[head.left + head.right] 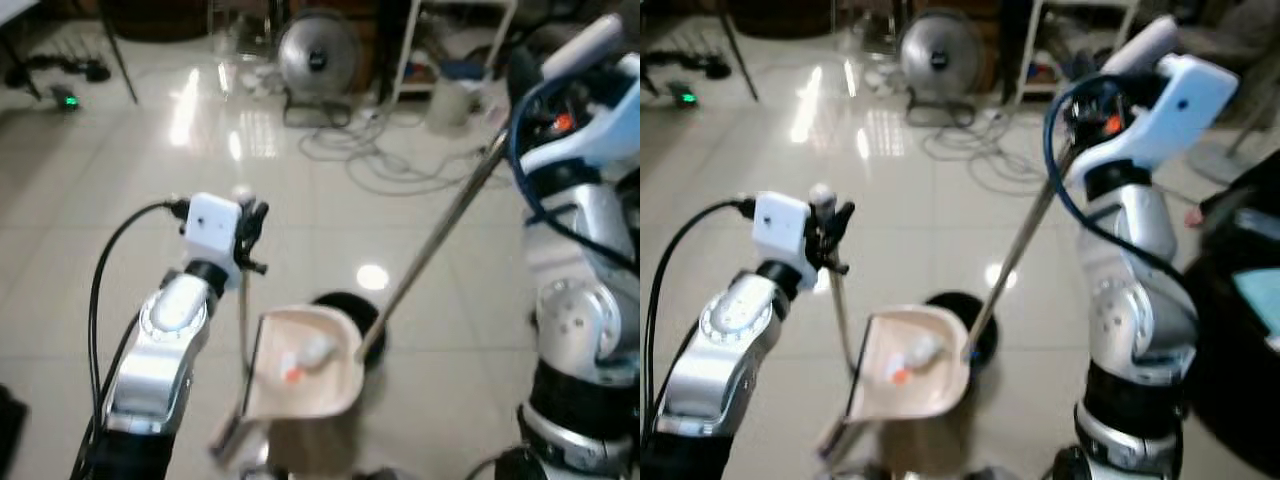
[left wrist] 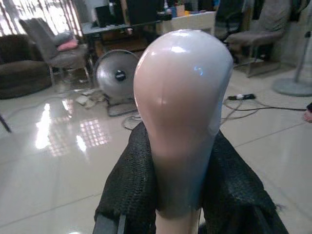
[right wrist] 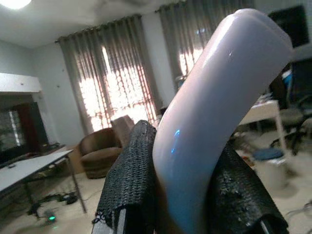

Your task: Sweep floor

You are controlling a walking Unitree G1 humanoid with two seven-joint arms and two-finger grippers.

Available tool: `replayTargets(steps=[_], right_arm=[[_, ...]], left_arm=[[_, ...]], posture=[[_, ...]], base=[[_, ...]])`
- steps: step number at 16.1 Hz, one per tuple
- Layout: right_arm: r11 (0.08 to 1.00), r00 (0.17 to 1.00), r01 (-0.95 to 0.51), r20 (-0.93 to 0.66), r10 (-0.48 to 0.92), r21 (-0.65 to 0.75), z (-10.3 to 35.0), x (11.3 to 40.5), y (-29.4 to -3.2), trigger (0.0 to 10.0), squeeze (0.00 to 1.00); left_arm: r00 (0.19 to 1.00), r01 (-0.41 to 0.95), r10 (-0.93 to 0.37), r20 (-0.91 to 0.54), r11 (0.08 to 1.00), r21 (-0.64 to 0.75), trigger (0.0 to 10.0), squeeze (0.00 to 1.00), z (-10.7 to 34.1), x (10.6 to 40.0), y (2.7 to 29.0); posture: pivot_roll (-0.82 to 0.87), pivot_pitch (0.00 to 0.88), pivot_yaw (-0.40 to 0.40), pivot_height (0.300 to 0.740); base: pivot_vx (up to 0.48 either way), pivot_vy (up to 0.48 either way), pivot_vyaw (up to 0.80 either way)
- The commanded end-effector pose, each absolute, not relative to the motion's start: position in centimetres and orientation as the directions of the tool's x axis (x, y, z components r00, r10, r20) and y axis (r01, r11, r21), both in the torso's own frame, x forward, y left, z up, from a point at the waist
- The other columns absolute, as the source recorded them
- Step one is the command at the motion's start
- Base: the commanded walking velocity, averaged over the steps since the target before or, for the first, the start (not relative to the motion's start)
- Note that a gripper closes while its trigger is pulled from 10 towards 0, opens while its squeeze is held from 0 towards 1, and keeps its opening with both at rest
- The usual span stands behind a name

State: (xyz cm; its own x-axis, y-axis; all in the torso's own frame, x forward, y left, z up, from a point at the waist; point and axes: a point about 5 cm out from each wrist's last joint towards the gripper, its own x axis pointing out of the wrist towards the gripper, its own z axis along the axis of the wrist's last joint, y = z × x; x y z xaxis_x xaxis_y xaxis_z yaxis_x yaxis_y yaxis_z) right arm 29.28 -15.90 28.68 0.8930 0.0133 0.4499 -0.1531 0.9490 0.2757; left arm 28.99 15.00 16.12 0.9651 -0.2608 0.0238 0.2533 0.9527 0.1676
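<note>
A beige dustpan hangs low in front of me with white and orange scraps lying in it. The broom's thin upright handle ends in a pale knob, and my left gripper is shut on that handle, black fingers pressed on both sides. My right gripper is shut on the dustpan's pale grip, held high at the right. The dustpan's metal pole slants down to the pan's right edge. A round black object sits on the tiles just behind the pan.
Glossy beige tiles stretch ahead. A floor fan stands at the back, with tangled cables in front of it. A white shelf frame and a pail are back right. Dark furniture lies close on my right.
</note>
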Motion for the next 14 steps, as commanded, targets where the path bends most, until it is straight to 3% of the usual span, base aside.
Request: replayTargets(steps=[1,3,6,14], right_arm=[[0.935,0.86,-0.198,0.51,0.023,0.292,29.9,28.9,-15.5,10.0,0.0],[0.937,0.857,-0.192,0.514,0.016,0.291,30.0,28.9,-15.9,10.0,0.0],[0.94,0.856,-0.181,0.518,0.005,0.289,30.0,28.9,-16.4,10.0,0.0],[0.945,0.86,-0.152,0.51,-0.018,0.289,29.8,29.1,-17.2,10.0,0.0]], left_arm=[[0.964,0.245,-0.258,0.06,0.954,0.175,10.0,0.0,16.9,29.1,15.3],[0.976,0.215,-0.218,0.006,0.967,0.138,10.0,0.0,16.5,29.4,15.9],[0.984,0.166,-0.176,0.039,0.97,0.179,10.0,0.0,16.9,29.6,16.7],[0.983,0.149,-0.167,0.072,0.968,0.203,10.0,0.0,17.2,29.6,16.8]], posture=[[0.04,0.065,0.004,0.74],[0.04,0.064,0.005,0.74],[0.04,0.066,0.006,0.74],[0.04,0.076,0.002,0.74]], base=[[0.0,-0.48,0.0],[0.0,0.24,0.0],[0.0,0.48,0.0],[0.0,0.0,0.0]])
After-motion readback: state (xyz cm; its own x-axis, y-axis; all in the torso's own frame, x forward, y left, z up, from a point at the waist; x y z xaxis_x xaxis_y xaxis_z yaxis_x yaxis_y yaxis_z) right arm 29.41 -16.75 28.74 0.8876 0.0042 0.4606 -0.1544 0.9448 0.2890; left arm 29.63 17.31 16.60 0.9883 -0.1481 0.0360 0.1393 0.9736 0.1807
